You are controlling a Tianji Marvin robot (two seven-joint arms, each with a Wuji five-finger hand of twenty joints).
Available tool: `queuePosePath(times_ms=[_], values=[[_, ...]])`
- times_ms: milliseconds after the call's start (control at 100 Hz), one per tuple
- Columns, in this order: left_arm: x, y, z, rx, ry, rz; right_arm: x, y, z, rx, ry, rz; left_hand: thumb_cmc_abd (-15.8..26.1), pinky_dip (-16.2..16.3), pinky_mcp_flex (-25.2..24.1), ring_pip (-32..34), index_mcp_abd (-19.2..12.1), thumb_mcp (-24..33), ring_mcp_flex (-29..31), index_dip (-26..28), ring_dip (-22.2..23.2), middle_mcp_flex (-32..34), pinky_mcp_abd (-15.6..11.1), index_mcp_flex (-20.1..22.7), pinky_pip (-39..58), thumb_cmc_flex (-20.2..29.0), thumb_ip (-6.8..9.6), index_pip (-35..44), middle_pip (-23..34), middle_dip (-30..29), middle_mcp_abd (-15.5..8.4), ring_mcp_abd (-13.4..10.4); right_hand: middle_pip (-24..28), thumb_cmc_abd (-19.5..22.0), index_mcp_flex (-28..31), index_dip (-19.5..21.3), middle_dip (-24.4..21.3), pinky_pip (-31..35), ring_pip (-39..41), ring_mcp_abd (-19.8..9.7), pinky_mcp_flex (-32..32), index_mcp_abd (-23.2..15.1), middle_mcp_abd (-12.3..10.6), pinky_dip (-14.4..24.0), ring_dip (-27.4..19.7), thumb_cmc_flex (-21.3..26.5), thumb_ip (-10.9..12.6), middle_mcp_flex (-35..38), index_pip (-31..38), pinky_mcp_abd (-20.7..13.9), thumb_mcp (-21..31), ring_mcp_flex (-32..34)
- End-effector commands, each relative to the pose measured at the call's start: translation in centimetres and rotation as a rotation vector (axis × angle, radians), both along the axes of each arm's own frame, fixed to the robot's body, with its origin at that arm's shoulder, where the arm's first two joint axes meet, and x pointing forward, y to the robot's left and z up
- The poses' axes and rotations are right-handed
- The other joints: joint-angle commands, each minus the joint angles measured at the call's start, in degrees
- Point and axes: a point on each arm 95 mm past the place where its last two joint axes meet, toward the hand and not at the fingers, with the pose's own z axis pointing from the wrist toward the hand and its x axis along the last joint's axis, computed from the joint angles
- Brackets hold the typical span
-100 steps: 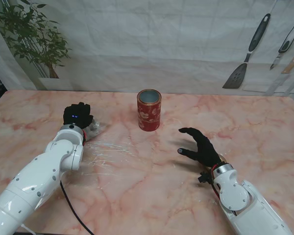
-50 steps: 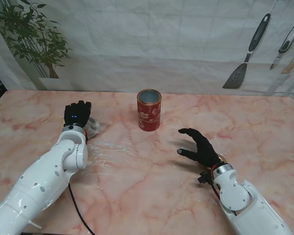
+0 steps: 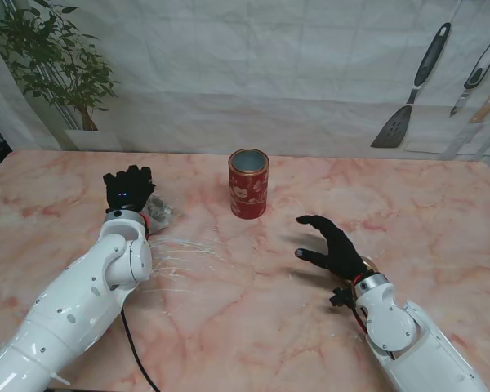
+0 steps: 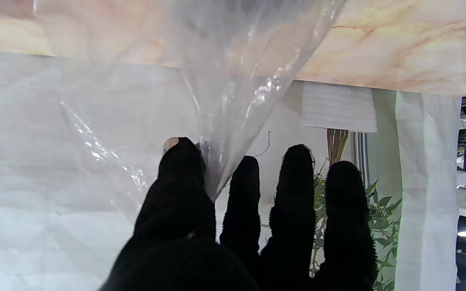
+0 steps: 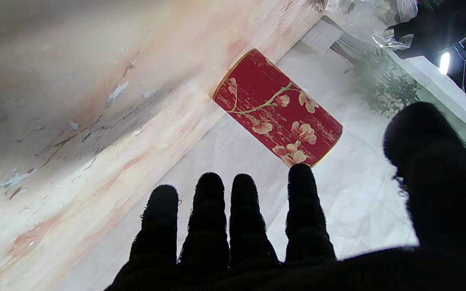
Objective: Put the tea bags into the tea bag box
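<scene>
The tea bag box is a red round tin (image 3: pixel 248 184) with a flower print, standing upright and open-topped at the middle of the table; the right wrist view shows its side (image 5: pixel 278 109). My left hand (image 3: pixel 128 189) is at the far left, lifted a little, shut on a clear plastic tea bag packet (image 3: pixel 157 211). In the left wrist view the clear plastic (image 4: pixel 233 81) is pinched between thumb (image 4: pixel 180 178) and forefinger and hangs toward the table. My right hand (image 3: pixel 331 243) hovers open, fingers spread, to the right of the tin and nearer to me.
A marble table (image 3: pixel 245 318) carries everything. A potted plant (image 3: pixel 57 65) stands at the far left corner. A spatula (image 3: pixel 408 90) and other utensils (image 3: pixel 482 65) hang on the white backdrop at the far right.
My left hand has risen and drawn slightly farther from me with the plastic packet, its fingers straightening. The right hand has hardly moved.
</scene>
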Motion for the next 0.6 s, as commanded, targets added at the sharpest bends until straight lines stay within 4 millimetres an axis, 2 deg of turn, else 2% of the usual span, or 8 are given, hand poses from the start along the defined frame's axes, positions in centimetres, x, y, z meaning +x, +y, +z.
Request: queuePosePath(times_ms=[0,70,220,320,370,460,500,590], values=[[0.0,-0.5,0.5,-0.013,-0.003,-0.002,-0.2,0.1,-0.2,-0.003,0.009,0.016,3.1,0.38,-1.89,-1.48,-1.4,-0.48,0.21,1.25,-0.55,0.51,1.77,2.24,-2.06,0.7,-0.85,3.93,0.72,-1.01,0.0,1.83,0.03,0.93,-1.52,-0.27,0.35,-1.51,0.0,-1.56,-0.61,0.26,-0.93,0.78,0.25,-0.94,2.23,-1.11,0.11,-2.45,-0.84,0.24],[0.0,-0.5,0.7,-0.016,-0.001,0.001,-0.2,0.1,-0.2,-0.004,0.01,0.016,4.51,0.11,-4.17,-2.11,-2.42,-0.95,-0.46,0.97,-0.87,0.59,2.64,3.16,-3.23,-0.99,-0.97,4.26,0.69,-1.1,0.02,2.56,0.07,0.92,-1.46,-0.28,0.36,-1.52,-0.07,-1.59,-0.59,0.23,-0.9,0.8,0.25,-1.01,2.21,-1.1,0.1,-2.25,-0.8,-0.02],[-0.1,-0.5,0.8,-0.039,0.018,0.005,-0.2,0.1,-0.2,-0.002,0.013,0.018,5.97,0.38,-7.8,-3.23,-7.99,-1.32,-3.32,-3.95,-1.2,1.29,4.95,4.48,-3.98,-0.79,-1.65,0.06,0.09,-1.14,0.12,4.74,0.06,1.13,-1.4,-0.32,0.34,-1.53,-0.18,-1.61,-0.62,0.25,-0.96,0.88,0.24,-1.2,2.19,-1.11,0.08,-2.14,-0.71,0.13],[-0.4,-0.6,0.9,-0.078,0.058,0.008,-0.2,0.1,-0.2,-0.003,0.016,0.017,8.58,2.99,-11.9,0.81,-9.8,-1.86,-5.35,-3.9,3.87,1.09,5.76,3.94,0.04,-0.49,-1.84,-2.72,1.7,3.74,-1.35,5.1,0.05,1.08,-1.29,-0.33,0.33,-1.52,-0.34,-1.73,-0.58,0.26,-0.95,0.92,0.23,-1.08,2.21,-1.1,0.1,-2.22,-0.47,-0.05],[-0.5,-0.7,1.0,-0.089,0.08,0.009,-0.2,0.1,-0.3,-0.004,0.017,0.016,9.43,5.41,-15.21,3.09,-9.89,-1.59,-4.64,-3.65,7.19,1.71,3.64,4.02,2.86,-0.64,-1.47,-3.49,2.99,6.5,-2.8,4.59,0.07,1.1,-1.2,-0.33,0.34,-1.53,-0.37,-1.68,-0.57,0.26,-0.92,0.94,0.26,-1.11,2.19,-1.11,0.13,-2.2,-0.33,-0.06],[-1.0,-0.8,1.4,-0.117,0.158,-0.006,-0.2,0.1,-0.3,-0.005,0.02,0.016,9.83,6.74,-19.62,4.81,-8.56,-0.46,-5.02,-2.98,11.54,1.02,0.18,2.51,4.76,1.11,-0.18,-6.24,3.33,9.49,-3.95,3.31,0.16,1.12,-1.11,-0.34,0.38,-1.51,-0.15,-1.57,-0.57,0.3,-0.84,0.97,0.4,-1.15,2.16,-1.09,0.16,-2.2,-0.15,0.05],[-1.2,-0.9,1.5,-0.146,0.187,-0.011,-0.1,0.1,-0.3,-0.006,0.021,0.017,8.89,5.74,-20.91,4.96,-5.62,-0.05,-4.89,-2.11,13.76,1.63,-0.43,2.33,5.25,3.2,0.27,-7.64,1.78,16.04,-3.65,2.83,0.2,1.21,-1.07,-0.35,0.39,-1.51,-0.16,-1.6,-0.57,0.38,-0.84,0.98,0.41,-1.19,2.16,-1.09,0.18,-2.2,-0.03,-0.06],[-1.4,-1.0,1.6,-0.213,0.213,-0.012,-0.1,0.1,-0.3,-0.009,0.024,0.018,8.22,4.64,-21.79,7.75,-0.85,0.38,-4.1,2.81,17.11,3.24,-0.71,2.19,5.9,5.82,0.64,-5.8,1.58,21.69,-2.53,2.89,0.3,1.24,-0.95,-0.35,0.43,-1.51,0.04,-1.5,-0.6,0.41,-0.77,1.01,0.51,-1.25,2.14,-1.08,0.24,-2.17,0.22,0.01]])
